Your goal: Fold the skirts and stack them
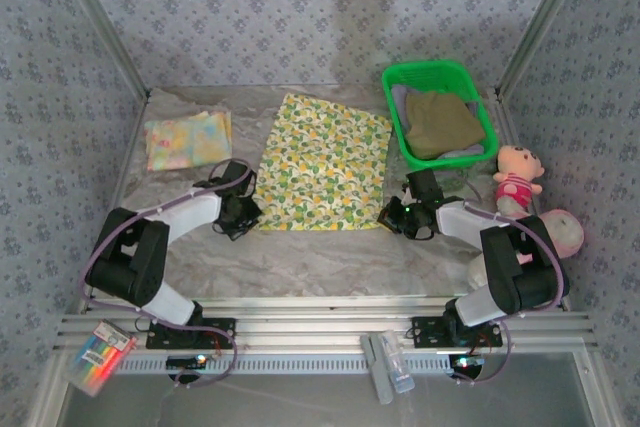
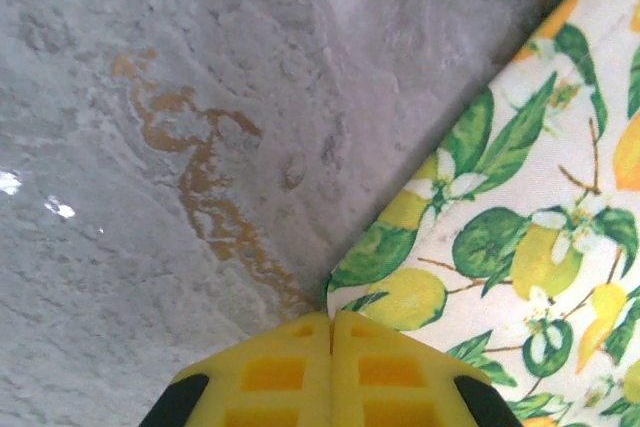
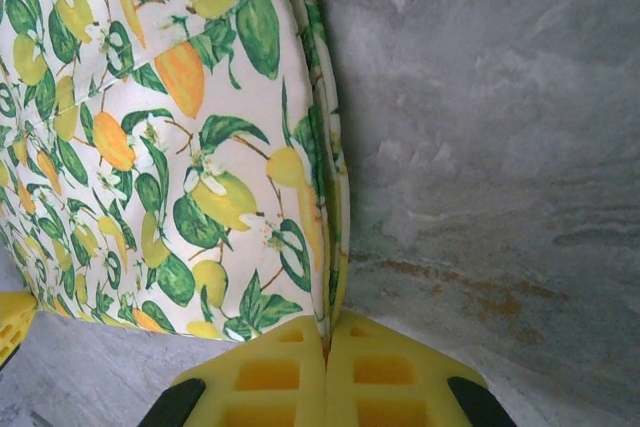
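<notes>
Left pincer [image 1: 243, 217] closed on near-left corner of fruit-print skirt [image 1: 325, 162], which lies spread flat mid-counter [image 1: 300, 257]. Right pincer [image 1: 398, 215] pinched shut on near-right corner. Cloth looks light and limp, likely to sag; hemmed corners should give the firmest hold.

Green basket [image 1: 425, 69] back right; pink plush toy [image 1: 518, 177] just beside it; marker pack [image 1: 98, 357] front left.

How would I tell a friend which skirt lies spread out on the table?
On the grey table, look at the middle, between the green basket and a folded pastel skirt. The lemon-print skirt lies spread flat there, the only cloth with yellow fruit and green leaves.
</notes>
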